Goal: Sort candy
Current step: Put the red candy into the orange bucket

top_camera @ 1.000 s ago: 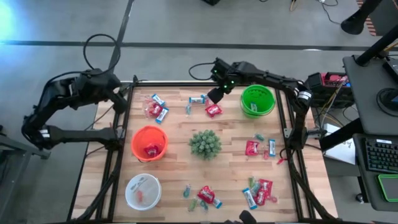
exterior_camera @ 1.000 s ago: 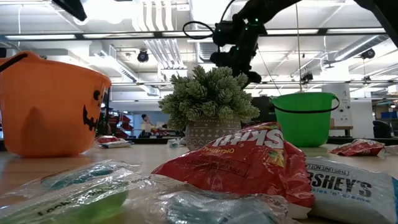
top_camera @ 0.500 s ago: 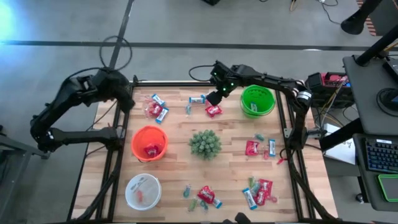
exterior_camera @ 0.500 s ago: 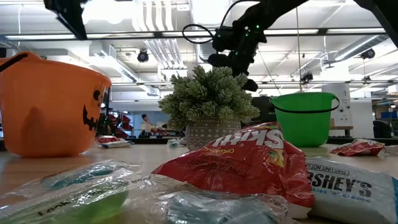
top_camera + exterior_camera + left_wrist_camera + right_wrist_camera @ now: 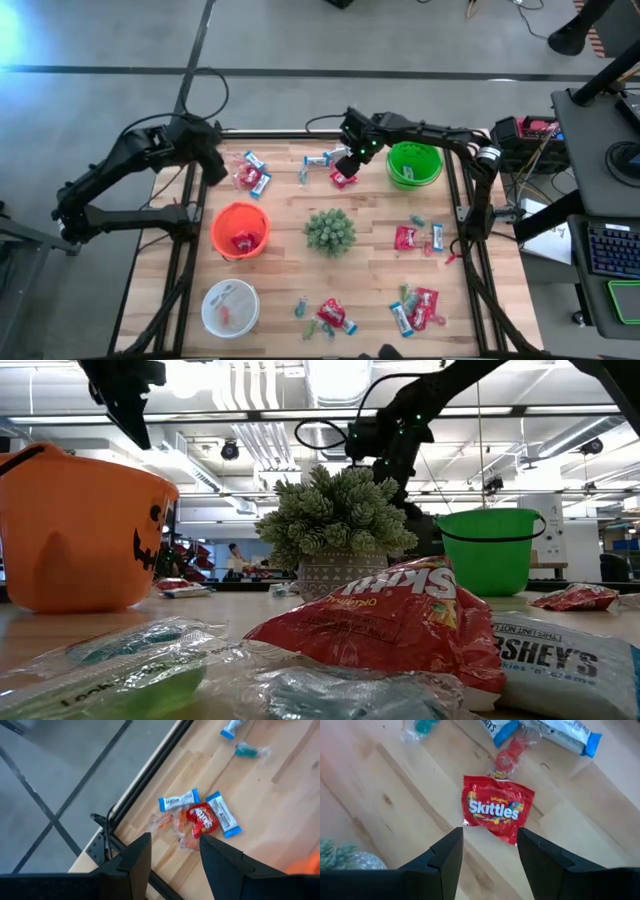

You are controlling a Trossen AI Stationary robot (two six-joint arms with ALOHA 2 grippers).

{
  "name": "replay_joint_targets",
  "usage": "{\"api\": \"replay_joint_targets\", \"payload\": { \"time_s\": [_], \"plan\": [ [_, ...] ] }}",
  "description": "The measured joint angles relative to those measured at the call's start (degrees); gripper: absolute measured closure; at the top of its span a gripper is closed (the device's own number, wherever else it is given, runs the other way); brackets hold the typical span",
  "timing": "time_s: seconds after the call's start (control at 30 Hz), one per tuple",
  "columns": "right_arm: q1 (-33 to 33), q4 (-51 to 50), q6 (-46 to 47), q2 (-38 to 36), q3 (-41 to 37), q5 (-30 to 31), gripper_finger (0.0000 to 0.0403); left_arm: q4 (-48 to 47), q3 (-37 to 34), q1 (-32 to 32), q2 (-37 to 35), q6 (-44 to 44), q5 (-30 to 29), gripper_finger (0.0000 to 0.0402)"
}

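The left arm has swung farther over the table (image 5: 370, 262), its spread, empty left pincer (image 5: 172, 851) now above the corner candy cluster (image 5: 200, 814). The right pincer (image 5: 487, 851), also spread and empty, has edged onto the red Skittles packet (image 5: 498, 811) beside the green bowl (image 5: 414, 162).

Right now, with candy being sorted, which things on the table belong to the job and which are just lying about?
Part of the job:
- scattered candy, e.g. the red Skittles packet under the open right gripper
- orange bucket
- green bucket
- white bowl
- open left gripper

Just lying about:
- spiky green plant
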Motion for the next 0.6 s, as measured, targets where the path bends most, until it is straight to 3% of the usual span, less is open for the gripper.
{"api": "replay_joint_targets", "payload": {
  "time_s": [0.3, 0.6],
  "plan": [
    [0.5, 2.3, -4.1, 3.2, -0.1, -0.3, 0.0225, 0.0, 7.3, 0.0, 1.7, 0.2, 1.5, 0.0251],
    [0.8, 2.9, -7.8, 6.4, 0.6, -1.7, 0.0225, -0.2, 9.2, 0.0, 1.7, 1.6, 1.5, 0.0251]
  ]
}}
